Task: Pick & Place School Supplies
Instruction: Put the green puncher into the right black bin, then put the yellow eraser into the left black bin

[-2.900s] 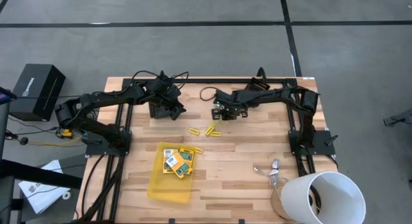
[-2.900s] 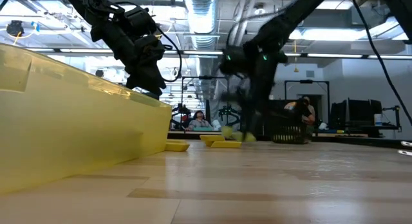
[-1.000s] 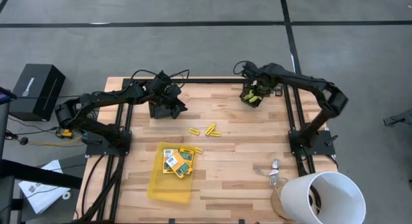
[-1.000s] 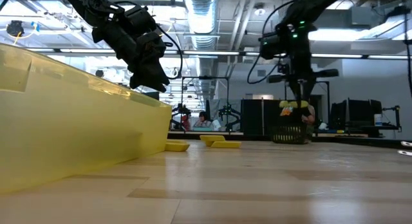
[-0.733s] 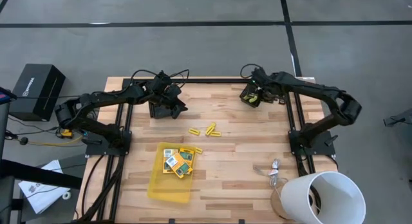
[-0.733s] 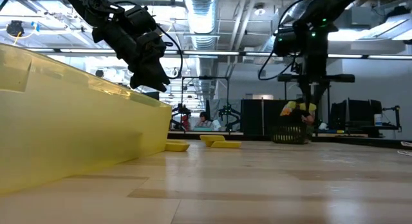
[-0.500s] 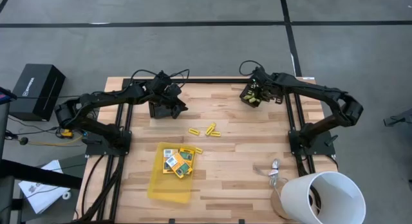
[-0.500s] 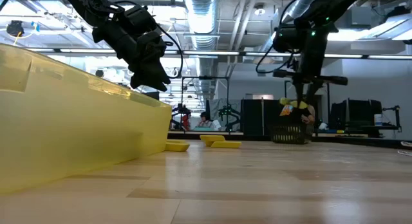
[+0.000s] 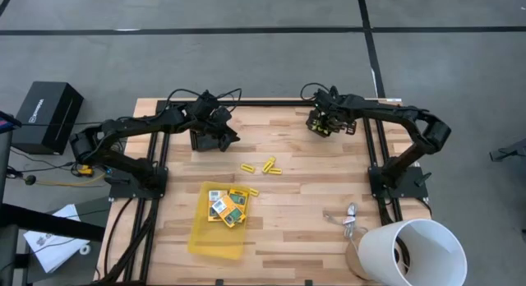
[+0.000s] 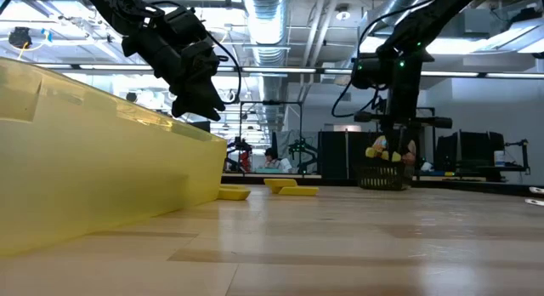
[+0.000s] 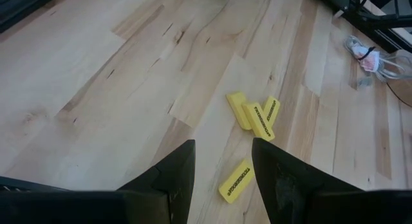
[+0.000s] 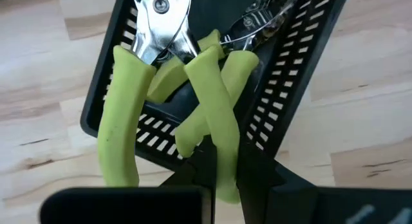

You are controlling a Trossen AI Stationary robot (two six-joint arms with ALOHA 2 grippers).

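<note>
green-handled tool (image 12: 209, 108) is gripped by one handle in the right gripper (image 12: 219, 161) above the black basket (image 12: 302, 69), so on release it could snag other tools or the rim

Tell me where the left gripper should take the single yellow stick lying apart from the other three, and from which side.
Probably across its narrow width at mid-length, from straight above: the single yellow stick lies flat with bare wood along both long sides. The open left gripper hovers near it; the right gripper is shut on green-handled pliers at the black basket.
</note>
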